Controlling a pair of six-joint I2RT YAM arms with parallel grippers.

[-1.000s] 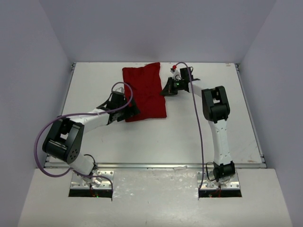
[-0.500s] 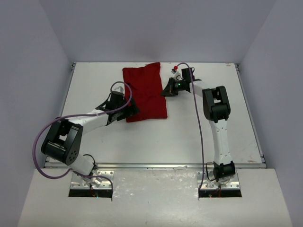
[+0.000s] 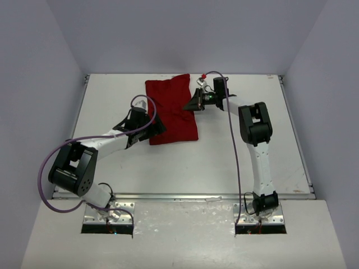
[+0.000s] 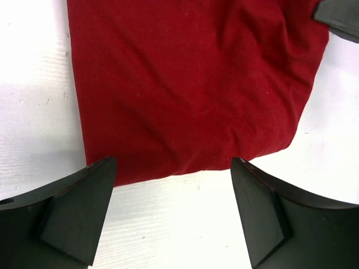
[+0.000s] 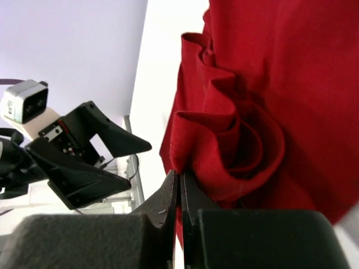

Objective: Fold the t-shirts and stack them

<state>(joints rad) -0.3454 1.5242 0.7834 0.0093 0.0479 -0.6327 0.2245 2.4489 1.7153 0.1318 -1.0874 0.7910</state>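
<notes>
The deep-red t-shirt (image 3: pixel 170 112) lies folded as a tall rectangle at the far middle of the table (image 3: pixel 252 151). My left gripper (image 3: pixel 152 128) is open and empty, low at the shirt's near left corner; its fingers straddle the near hem in the left wrist view (image 4: pixel 174 218), where the shirt (image 4: pixel 190 84) fills the upper part. My right gripper (image 3: pixel 189 106) is shut on the shirt's right edge. In the right wrist view its jaws (image 5: pixel 179 175) pinch a bunched fold of the red cloth (image 5: pixel 269 84), lifted off the table.
The white table is ringed by grey-lilac walls (image 3: pixel 179 33) at the back and sides. The left gripper's black fingers (image 5: pixel 90 151) show at the left of the right wrist view. A right finger (image 4: pixel 339 17) shows at the top right of the left wrist view.
My right gripper has moved left and a little farther back, drawing the shirt's right edge up and inward. The left arm has stayed in place.
</notes>
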